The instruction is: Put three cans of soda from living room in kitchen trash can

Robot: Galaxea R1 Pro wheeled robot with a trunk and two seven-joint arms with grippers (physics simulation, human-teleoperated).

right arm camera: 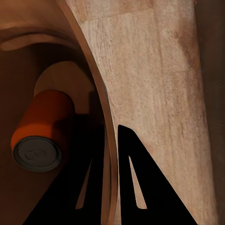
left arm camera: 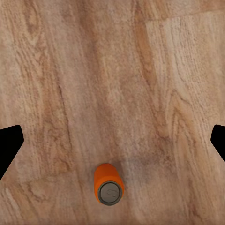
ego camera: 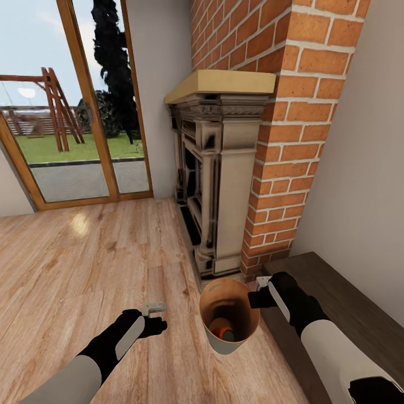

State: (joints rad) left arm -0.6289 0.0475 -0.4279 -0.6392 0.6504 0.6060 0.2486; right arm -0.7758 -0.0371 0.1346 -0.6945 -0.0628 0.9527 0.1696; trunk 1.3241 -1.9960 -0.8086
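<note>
Right tool (ego camera: 259,296): fingers pressed together on the rim of the tash can (ego camera: 224,345), one finger (right arm camera: 89,187) inside the wall, the other (right arm camera: 140,183) outside, wall pinched between them. The bin hangs from that grip, above the plank floor (ego camera: 84,264), mouth tilted toward the head camera.

Inside the bin: one orange soda can (right arm camera: 40,136) lying on its side near the bottom, silver end toward the right wrist camera, just beside the inner finger but apart from it. In the head view it shows as an orange patch (ego camera: 223,330) low in the brown interior.

Left tool (ego camera: 156,325): fingers spread wide, tips (left arm camera: 9,145) at opposite edges of the left wrist view, nothing between them except floor. It hangs over the planks left of the bin, pointing down.

Second orange soda can (left arm camera: 108,184): on the floor below the left tool, between the lines of the two fingers but toward one edge of the left wrist view, not touching either. Upright or tipped: cannot tell.

Edges: brick fireplace (ego camera: 224,185) directly beyond the bin; dark wood counter (ego camera: 348,314) under the right arm, against the wall. Open floor runs left and forward to the wood-framed glass doors (ego camera: 73,112)
</note>
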